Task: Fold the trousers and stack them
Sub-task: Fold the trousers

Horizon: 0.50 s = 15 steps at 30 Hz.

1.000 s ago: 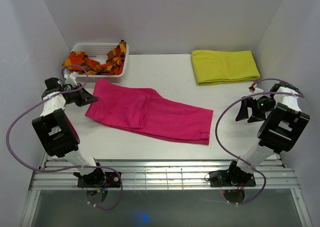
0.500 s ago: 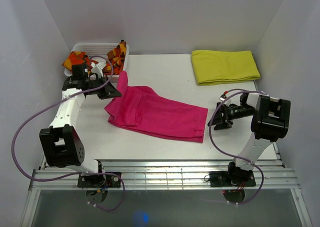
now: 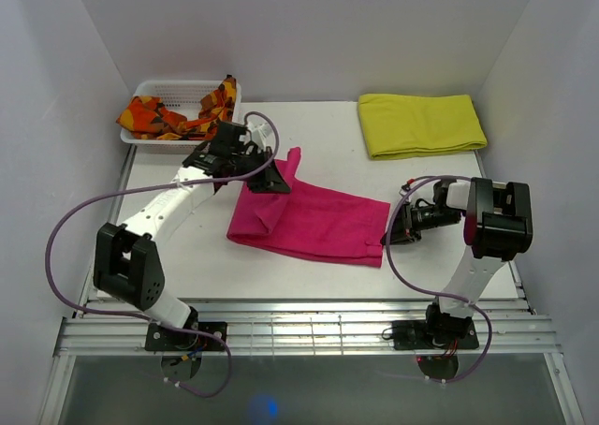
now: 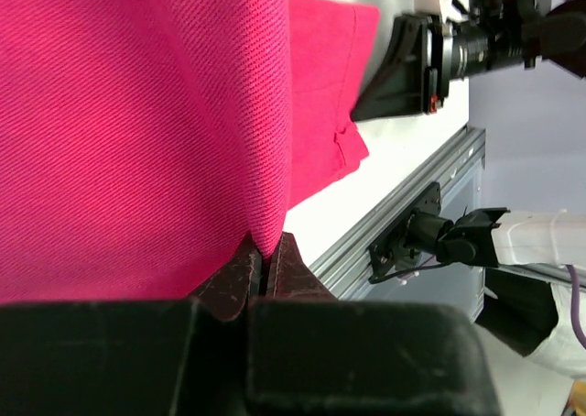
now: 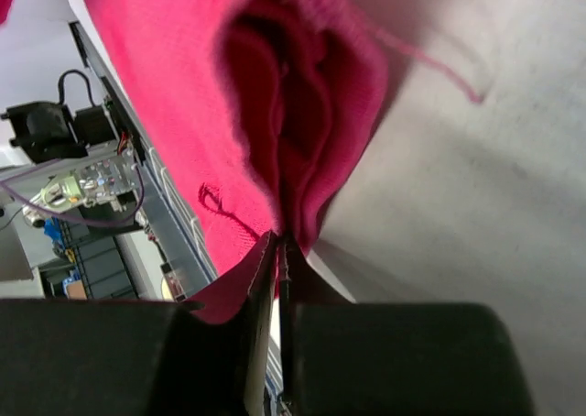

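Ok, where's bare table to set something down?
Free: the white table left of the magenta fabric trousers, and the gap between the white plastic basket and folded yellow cloth. Crowded: the middle, where left gripper and right gripper pinch the trousers.

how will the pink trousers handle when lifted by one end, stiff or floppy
Probably floppy: the trousers drape and fold from the left gripper instead of holding shape. Likely light, since a thin edge pinch raises that end. The twill weave looks grippy, so slipping from the right gripper seems unlikely.
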Each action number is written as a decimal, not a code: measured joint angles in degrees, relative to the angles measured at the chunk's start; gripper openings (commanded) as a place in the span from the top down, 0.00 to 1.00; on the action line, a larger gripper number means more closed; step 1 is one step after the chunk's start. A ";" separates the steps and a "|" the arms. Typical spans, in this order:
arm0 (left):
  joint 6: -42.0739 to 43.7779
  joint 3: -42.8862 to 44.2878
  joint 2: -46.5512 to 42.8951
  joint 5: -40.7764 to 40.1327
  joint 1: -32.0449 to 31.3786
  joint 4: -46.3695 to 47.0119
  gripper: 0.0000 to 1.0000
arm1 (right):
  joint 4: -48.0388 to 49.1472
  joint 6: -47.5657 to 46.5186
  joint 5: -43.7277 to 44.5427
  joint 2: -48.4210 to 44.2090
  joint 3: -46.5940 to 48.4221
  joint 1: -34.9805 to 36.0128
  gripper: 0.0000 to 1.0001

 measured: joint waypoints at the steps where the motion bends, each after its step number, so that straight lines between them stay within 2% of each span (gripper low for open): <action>1: -1.03 0.26 1.01 -1.07 -2.10 0.63 1.00 | 0.50 0.61 0.13 0.33 -0.02 0.33 0.92; 6: -6.58 2.10 7.17 -5.68 -11.41 4.04 1.00 | 2.69 1.38 -0.31 1.46 0.00 1.55 0.92; 10: -10.75 3.37 11.28 -8.24 -15.80 6.54 1.00 | 3.45 1.53 -0.81 1.46 -0.02 2.29 0.92; 15: -14.21 9.62 18.62 -10.25 -19.28 8.55 1.00 | 4.42 1.53 -1.27 1.46 -0.04 3.15 0.92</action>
